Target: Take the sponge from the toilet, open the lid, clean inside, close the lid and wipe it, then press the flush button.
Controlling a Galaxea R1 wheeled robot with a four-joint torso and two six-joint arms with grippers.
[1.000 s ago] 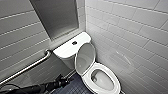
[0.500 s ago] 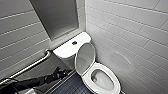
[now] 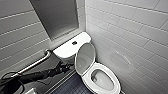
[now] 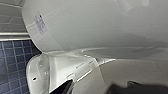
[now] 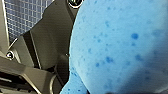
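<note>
- The toilet stands open, its lid upright against the tank.
- The left gripper hangs just beside the lid's edge; it is wide open.
- The right gripper is clenched on the blue sponge.

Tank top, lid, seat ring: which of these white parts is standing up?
The lid, the oval cover tipped upright; the tank top and the seat ring both lie flat.
</note>
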